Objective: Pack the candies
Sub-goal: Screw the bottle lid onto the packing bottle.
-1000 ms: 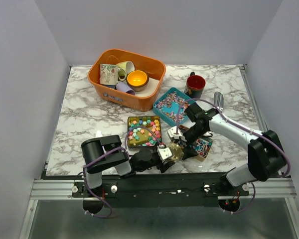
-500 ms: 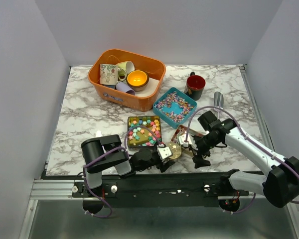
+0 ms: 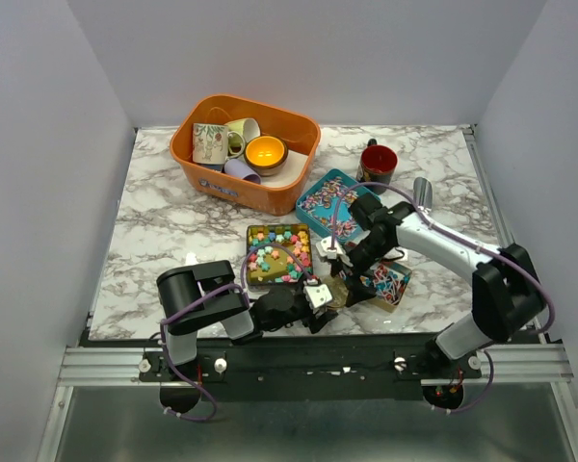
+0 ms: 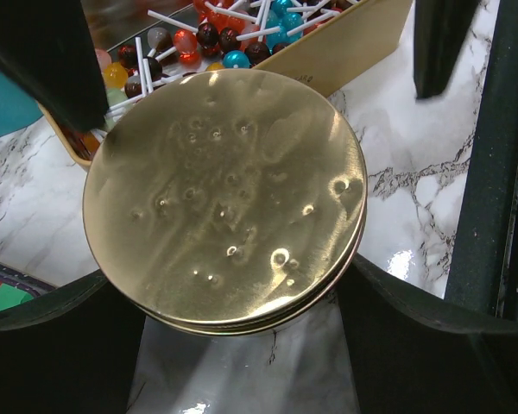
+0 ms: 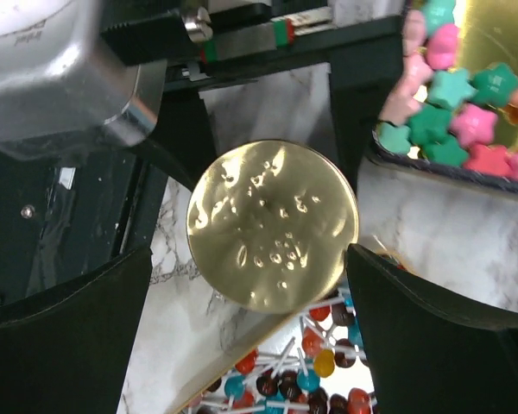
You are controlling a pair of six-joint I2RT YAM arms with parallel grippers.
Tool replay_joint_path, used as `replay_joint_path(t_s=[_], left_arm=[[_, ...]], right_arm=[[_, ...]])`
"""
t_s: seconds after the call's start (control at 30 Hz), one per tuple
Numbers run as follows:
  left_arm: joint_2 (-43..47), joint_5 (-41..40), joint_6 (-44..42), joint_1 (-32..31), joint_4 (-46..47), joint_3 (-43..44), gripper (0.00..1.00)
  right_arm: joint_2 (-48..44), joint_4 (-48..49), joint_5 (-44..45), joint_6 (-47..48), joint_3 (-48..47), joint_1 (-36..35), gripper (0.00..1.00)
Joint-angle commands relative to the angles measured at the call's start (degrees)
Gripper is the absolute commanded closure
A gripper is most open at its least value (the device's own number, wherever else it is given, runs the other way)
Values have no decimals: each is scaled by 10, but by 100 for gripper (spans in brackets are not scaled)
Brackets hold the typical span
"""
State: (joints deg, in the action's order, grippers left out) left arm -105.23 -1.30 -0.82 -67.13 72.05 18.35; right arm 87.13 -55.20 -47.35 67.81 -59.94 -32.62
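Candies (image 3: 279, 252): lying loose in three open tins toward the near edge of the marble table (image 3: 164, 221). Showing as pastel stars in the square tin (image 3: 249, 255) at the middle of that edge, as speckled bits in the teal tin (image 3: 313, 186) farther back, and as lollipops (image 5: 311, 379) in a third tin (image 3: 395, 289) toward the near right corner. Probably weighing almost nothing, being hard, slick and quick to roll or scatter (pinching one at a time looking hopeless); gripping a tin by its stiff rim wall, or a lollipop by its stick, seeming the safer hold. Left gripper (image 4: 226, 281): clamping wide across the edges of a gold disc (image 4: 224, 194), not a sweet. Right gripper (image 5: 250, 285): hanging directly above that disc, spread fully, carrying nothing.
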Motion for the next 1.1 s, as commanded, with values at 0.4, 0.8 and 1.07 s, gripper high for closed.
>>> replay_joint_path(t_s=[0.4, 0.8, 1.07], left_arm=[[-17, -27, -20, 3, -73, -3, 100], [-21, -27, -14, 7, -75, -1, 100], [-21, -8, -16, 5, -77, -1, 100]], right_arm=[[23, -33, 19, 62, 18, -21, 0], [-129, -38, 57, -27, 168, -20, 0], [-205, -49, 105, -78, 185, -8, 1]])
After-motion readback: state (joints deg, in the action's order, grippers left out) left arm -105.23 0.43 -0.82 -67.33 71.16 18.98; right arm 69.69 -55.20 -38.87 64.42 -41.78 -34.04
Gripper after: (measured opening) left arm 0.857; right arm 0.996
